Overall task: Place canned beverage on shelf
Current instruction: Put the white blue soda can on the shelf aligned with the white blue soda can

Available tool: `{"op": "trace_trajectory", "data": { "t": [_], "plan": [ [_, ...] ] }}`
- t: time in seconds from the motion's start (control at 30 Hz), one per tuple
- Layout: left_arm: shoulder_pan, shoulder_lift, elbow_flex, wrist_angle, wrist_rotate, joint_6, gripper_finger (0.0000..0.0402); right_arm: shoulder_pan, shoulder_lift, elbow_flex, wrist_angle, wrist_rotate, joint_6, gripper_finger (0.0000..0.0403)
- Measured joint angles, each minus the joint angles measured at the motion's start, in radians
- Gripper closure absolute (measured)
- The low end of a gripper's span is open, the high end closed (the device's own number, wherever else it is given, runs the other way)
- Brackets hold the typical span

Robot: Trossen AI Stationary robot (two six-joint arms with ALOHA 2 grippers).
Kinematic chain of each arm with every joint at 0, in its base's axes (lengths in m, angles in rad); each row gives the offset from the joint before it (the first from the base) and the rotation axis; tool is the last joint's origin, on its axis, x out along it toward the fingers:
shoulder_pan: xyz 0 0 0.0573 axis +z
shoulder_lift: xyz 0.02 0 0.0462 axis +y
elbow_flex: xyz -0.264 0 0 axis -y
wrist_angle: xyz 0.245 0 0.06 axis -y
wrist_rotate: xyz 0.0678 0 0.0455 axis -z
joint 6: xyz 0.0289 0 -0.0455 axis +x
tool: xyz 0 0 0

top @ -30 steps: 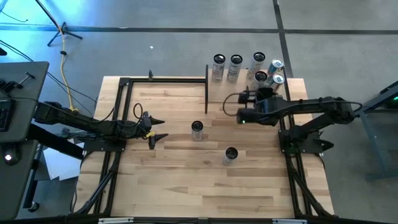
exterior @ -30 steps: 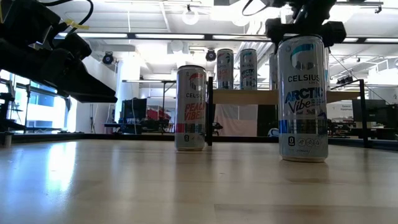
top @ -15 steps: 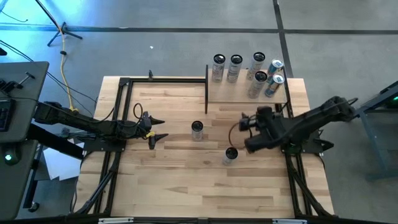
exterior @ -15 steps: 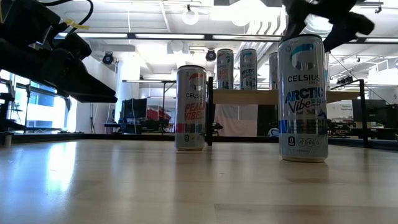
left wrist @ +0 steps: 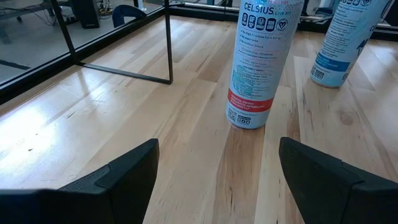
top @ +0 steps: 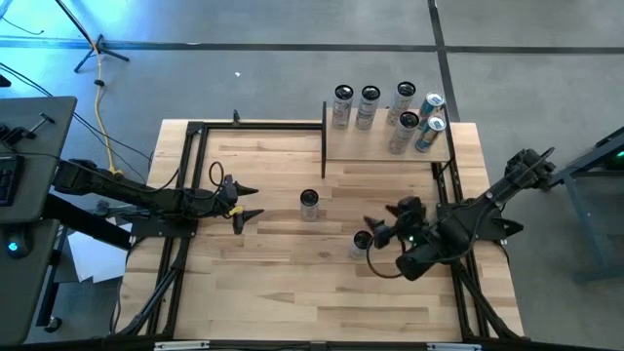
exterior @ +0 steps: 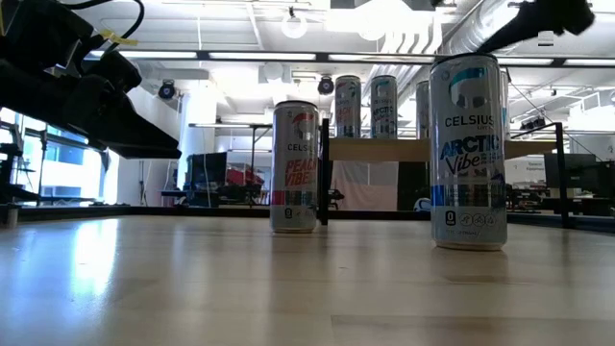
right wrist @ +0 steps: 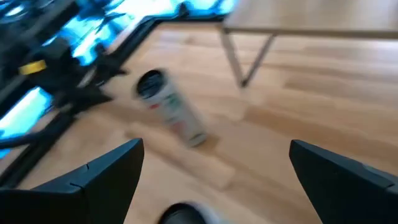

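right gripper (top: 374, 230) wide open, empty, over the blue can (top: 362, 243) at table ctr-right. peach can (top: 309, 205) at its 11 o'clock. shelf (top: 385, 146) (six cans on it) at 12. left gripper (top: 246, 203) open, idle at 9.

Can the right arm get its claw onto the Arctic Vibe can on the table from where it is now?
Probably yes. The right claw hangs open just beside the Arctic Vibe can, with nothing between them. The Peach Vibe can stands well apart and the left claw waits farther off.

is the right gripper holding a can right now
No: the right gripper stands open above the blue-label can on the table, its fingers not closed on it.
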Motion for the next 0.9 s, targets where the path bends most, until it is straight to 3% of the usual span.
{"op": "trace_trajectory", "data": {
  "t": [0.13, 0.27, 0.4, 0.53, 0.73, 0.9],
  "plan": [
    [0.000, 0.000, 0.000, 0.000, 0.000, 0.000, 0.0096, -0.012, 0.007, 0.002, 0.218, -0.069, -0.224, 0.0033],
    [0.000, 0.000, 0.000, 0.000, 0.000, 0.000, 0.0096, -0.025, 0.068, 0.078, 0.227, -0.139, -0.316, 0.0075],
    [0.000, 0.000, 0.000, 0.000, 0.000, 0.000, 0.0096, -0.035, 0.175, 0.222, 0.088, -0.228, -0.322, 0.0121],
    [0.000, 0.000, 0.000, 0.000, 0.000, 0.000, 0.0096, -0.050, 0.307, 0.425, -0.143, -0.392, -0.321, 0.0150],
    [0.000, 0.000, 0.000, 0.000, 0.000, 0.000, 0.0096, -0.102, 0.486, 0.692, -0.472, -0.628, -0.362, 0.0155],
    [0.000, 0.000, 0.000, 0.000, 0.000, 0.000, 0.0096, -0.143, 0.550, 0.782, -0.515, -0.705, -0.443, 0.0155]
  ]
}}
